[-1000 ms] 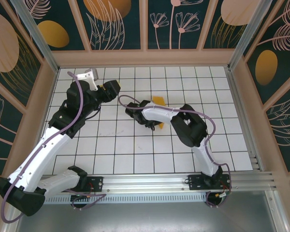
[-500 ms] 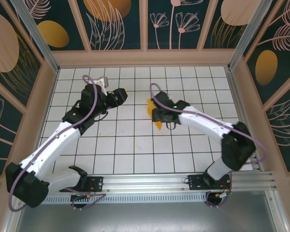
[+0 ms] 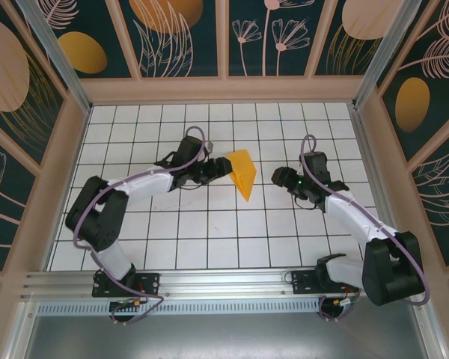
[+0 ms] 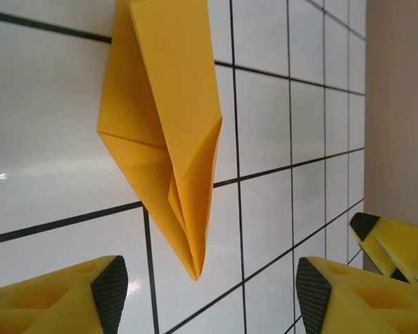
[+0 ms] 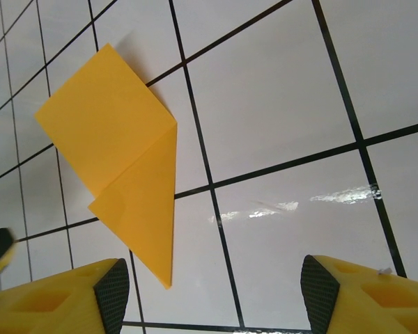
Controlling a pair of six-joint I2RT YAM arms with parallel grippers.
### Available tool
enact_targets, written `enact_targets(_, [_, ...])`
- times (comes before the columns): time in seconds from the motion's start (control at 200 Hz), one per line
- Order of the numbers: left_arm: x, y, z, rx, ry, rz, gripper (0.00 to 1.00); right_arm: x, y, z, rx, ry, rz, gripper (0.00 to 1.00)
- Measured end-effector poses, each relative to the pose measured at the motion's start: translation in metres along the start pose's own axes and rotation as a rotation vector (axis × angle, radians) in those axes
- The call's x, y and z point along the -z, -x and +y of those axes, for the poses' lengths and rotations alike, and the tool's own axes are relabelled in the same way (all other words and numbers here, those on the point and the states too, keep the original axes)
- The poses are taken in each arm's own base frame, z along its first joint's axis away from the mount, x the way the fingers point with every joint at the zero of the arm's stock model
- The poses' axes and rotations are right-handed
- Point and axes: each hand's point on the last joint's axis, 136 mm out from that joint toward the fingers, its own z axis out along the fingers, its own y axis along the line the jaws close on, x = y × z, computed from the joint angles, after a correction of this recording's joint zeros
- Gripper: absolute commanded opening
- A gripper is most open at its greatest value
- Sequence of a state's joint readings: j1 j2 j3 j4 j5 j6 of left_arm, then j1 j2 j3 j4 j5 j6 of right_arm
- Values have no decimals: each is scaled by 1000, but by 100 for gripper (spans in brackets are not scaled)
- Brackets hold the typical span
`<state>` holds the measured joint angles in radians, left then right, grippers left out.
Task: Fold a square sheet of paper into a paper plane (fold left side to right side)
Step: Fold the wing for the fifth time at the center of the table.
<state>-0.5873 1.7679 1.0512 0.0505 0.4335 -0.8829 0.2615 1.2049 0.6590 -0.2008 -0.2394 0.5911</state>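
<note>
With the part-folded paper plane (image 3: pixel 244 173) lying free on the bench (image 3: pixel 209 239) between your two wide-open, empty claws, slide the left claw (image 3: pixel 220 167), just beside its left edge, under the loose flap while the right claw (image 3: pixel 278 177) pins the far side.

The tabletop (image 3: pixel 209 239) was white and glossy, ruled into square tiles by thin dark lines. One thing lay on it: the orange-yellow paper plane (image 3: pixel 244 173), near the middle, broad end toward the far wall, point toward the near edge, its layers gaping slightly.
</note>
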Motion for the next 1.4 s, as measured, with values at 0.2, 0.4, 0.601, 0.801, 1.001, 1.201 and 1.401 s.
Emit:
enact_targets(0.2, [-38,-6,4,15,7,70,66,0,3,-3,-21,31,-1,69])
enact_targets(0.4, [-60,-5,11,32,10,107,61,-1,7,-5,-33,41,-5,69])
enact_targets(0.601, [-75,-6,14,48,1,139,54,-7,4,-11,-44,29,17,69])
enact_targets(0.801, [-85,-3,10,48,-19,155,42,-11,2,-14,-49,32,28,69])
enact_targets(1.001, [-93,-9,15,41,-30,181,21,-11,1,-14,-65,91,40,74])
enact_targets(1.201, [-95,-13,13,-19,-55,202,9,-12,0,-10,-68,222,75,82])
enact_targets(1.401, [-83,-35,21,-90,-87,246,2,-19,-3,9,-18,386,140,84])
